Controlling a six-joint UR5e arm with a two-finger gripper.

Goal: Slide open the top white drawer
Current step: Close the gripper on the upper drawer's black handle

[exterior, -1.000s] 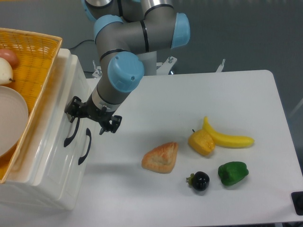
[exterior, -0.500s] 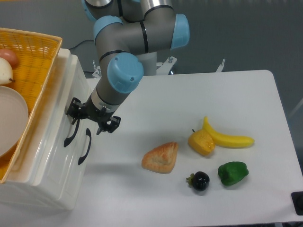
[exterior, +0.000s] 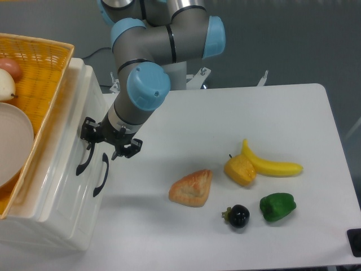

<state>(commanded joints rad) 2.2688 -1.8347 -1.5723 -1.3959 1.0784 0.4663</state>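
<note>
While hand hovers open, top white drawer's handle sits just left.

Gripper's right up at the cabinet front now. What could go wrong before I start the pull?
1. The gripper sits near the top end of the top white drawer's handle, with the lower drawer's handle close beside it; closing could catch only the tip or the wrong handle.
2. The yellow wicker basket rests on the white cabinet, so a hard pull might shift or tip both.
</note>
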